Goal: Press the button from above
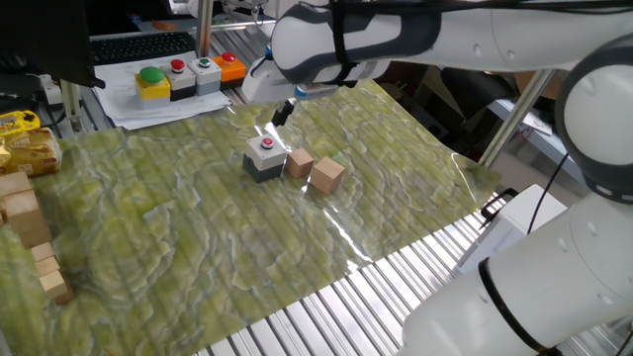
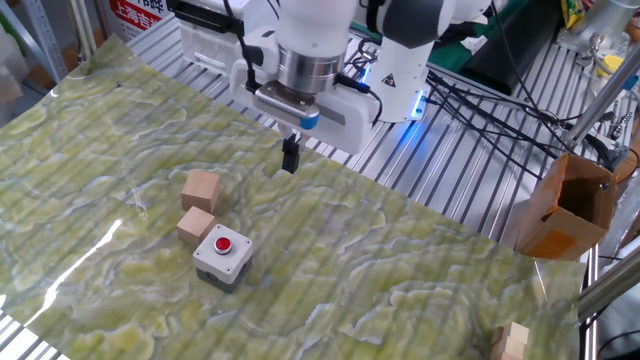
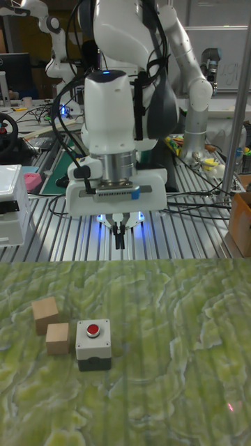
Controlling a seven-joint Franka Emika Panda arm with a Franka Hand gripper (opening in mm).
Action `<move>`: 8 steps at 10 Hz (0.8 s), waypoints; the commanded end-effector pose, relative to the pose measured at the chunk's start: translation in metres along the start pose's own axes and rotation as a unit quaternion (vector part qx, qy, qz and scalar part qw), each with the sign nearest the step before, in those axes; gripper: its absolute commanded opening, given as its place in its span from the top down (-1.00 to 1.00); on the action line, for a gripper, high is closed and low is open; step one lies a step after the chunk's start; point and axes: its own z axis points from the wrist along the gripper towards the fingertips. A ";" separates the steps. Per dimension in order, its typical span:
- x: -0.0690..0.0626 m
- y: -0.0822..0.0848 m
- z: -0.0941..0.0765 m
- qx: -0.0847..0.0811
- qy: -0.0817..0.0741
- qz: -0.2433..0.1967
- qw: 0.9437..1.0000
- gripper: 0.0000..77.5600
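The button (image 1: 265, 143) is small, round and red, on a little box with a white top and dark grey base, standing on the green mat (image 1: 198, 227). It also shows in the other fixed view as the button (image 2: 223, 243) and in the tall view as the button (image 3: 93, 329). My gripper (image 1: 283, 116) hangs above the mat, beyond the button and off to one side of it, touching nothing. In the tall view the gripper (image 3: 120, 243) points straight down, with its dark fingers pressed together into one tip. The other fixed view shows the gripper (image 2: 290, 163) the same way.
Two wooden cubes (image 1: 300, 163) (image 1: 327, 176) stand right beside the button box. A row of button boxes (image 1: 188, 77) sits on paper at the back left. Stacked wooden blocks (image 1: 25, 213) line the left edge. A cardboard box (image 2: 565, 205) stands off the mat.
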 end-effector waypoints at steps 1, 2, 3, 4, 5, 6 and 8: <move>-0.001 0.000 -0.001 0.001 0.010 0.002 1.000 1.00; -0.001 0.000 -0.001 0.001 0.010 0.002 1.000 1.00; -0.010 0.002 -0.006 0.000 0.033 0.005 0.999 1.00; -0.020 0.004 -0.012 0.000 0.044 0.006 0.999 1.00; -0.032 0.003 -0.014 0.000 0.048 0.008 0.999 1.00; -0.044 0.000 -0.013 0.000 0.051 0.005 0.999 1.00; -0.067 -0.022 -0.015 -0.005 0.060 -0.017 0.998 1.00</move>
